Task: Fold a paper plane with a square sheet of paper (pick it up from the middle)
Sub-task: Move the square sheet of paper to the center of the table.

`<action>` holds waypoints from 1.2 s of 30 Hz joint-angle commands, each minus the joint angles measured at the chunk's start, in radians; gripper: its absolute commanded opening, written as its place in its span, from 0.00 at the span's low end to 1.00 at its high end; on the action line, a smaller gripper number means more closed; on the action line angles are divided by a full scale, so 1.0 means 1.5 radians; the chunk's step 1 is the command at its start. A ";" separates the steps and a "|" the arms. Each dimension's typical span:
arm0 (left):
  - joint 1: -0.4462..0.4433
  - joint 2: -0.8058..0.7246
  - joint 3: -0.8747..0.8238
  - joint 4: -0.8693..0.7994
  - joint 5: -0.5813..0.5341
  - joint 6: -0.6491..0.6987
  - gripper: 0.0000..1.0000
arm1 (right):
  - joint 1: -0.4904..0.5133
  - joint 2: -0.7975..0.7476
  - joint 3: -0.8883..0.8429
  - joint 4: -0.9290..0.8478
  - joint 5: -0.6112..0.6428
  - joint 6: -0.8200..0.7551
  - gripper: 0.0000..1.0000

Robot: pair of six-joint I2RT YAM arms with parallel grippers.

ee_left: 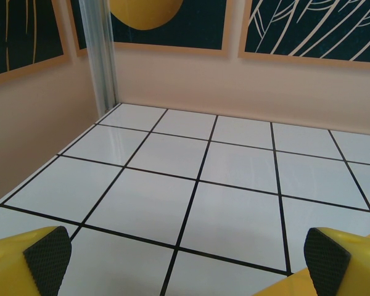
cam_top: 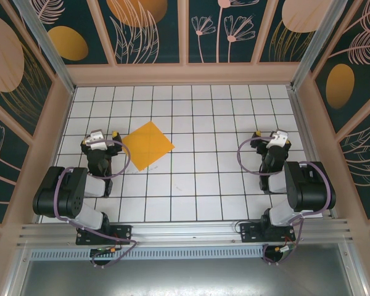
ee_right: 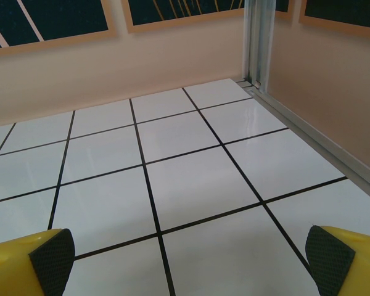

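Entry: one square sheet of paper, orange-yellow, unfolded, no creases showing. About midway between the near and far edges of the worktop [cam_top: 203,185], the left end effector [cam_top: 106,135] and the right end effector [cam_top: 269,137] are poised above the white grid, one in each half and well apart. Both are holding their jaws spread wide and gripping nothing. In the left wrist view the dark ribbed pads [ee_left: 47,254] are sitting at the bottom corners with tile and a corner of the sheet between them, and the right wrist view is showing the same but with only bare tile between. The square sheet of paper [cam_top: 148,145] is lying flat on the left half of the worktop, about midway between the near and far edges. It is turned like a diamond, with its left corner just beside the left end effector; the two are not touching. Beyond it, bare tiles are running on to the far edge. Handling notes, as judgement: the sheet is likely very light, thin and limp. It is probably apt to slide on the glossy tiles and to take any crease pressed into it. No edge is lifting off the worktop for a finger to get under. The hold is best taken at the middle, by pressing down and pinching up a small ridge, gently enough not to crumple the sheet.
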 commanded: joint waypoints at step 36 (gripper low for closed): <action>0.004 -0.255 0.250 -0.633 0.212 -0.356 0.99 | 0.008 -0.152 0.382 -0.860 -0.349 0.315 0.99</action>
